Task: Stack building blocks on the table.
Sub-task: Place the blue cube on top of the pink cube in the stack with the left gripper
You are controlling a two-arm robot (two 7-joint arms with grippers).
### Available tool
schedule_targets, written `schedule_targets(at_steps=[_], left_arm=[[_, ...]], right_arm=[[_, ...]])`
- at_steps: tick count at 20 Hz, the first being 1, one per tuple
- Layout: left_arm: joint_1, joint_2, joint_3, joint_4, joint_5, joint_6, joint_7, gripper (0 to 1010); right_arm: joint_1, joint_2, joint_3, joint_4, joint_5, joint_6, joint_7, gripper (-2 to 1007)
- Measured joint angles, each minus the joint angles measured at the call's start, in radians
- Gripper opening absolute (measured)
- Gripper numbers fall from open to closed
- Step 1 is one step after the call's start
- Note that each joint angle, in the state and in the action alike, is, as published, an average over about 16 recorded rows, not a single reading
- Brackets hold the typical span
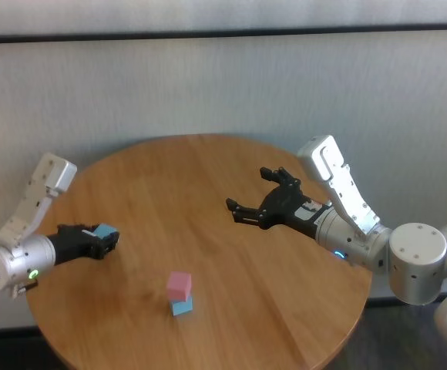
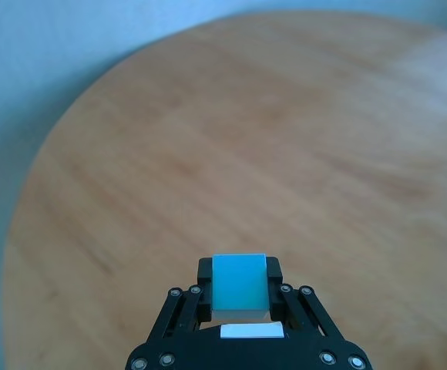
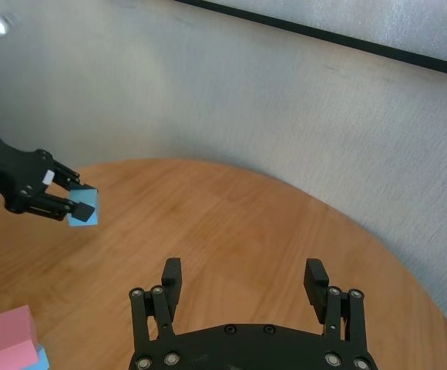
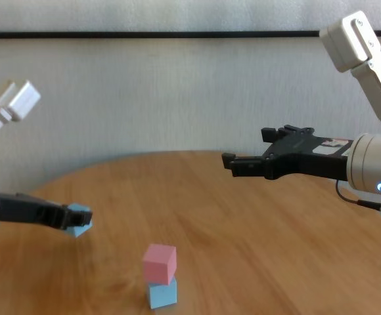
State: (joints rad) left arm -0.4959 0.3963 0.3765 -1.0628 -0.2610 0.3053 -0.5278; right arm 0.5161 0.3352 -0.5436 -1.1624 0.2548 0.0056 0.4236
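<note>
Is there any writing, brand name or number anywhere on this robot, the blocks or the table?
No text can be read in any view.
Right gripper: a small label behind it on the wrist, print too small to read.
Left gripper: a blank white strip below the held blue block, no letters.
Pink block, blue block under it and table: plain, unmarked.

Round wooden table (image 1: 231, 254), blue block (image 1: 182, 307) on it
</note>
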Motion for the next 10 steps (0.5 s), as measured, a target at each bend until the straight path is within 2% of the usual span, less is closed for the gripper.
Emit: schedule_targets(at_steps=[10], left_arm=[[0.04, 0.108, 0.036, -0.152, -0.049, -0.046, -0.18, 396]], right_arm=[[0.0, 0.0, 0.0, 0.0, 0.0, 0.0, 0.0, 1001]])
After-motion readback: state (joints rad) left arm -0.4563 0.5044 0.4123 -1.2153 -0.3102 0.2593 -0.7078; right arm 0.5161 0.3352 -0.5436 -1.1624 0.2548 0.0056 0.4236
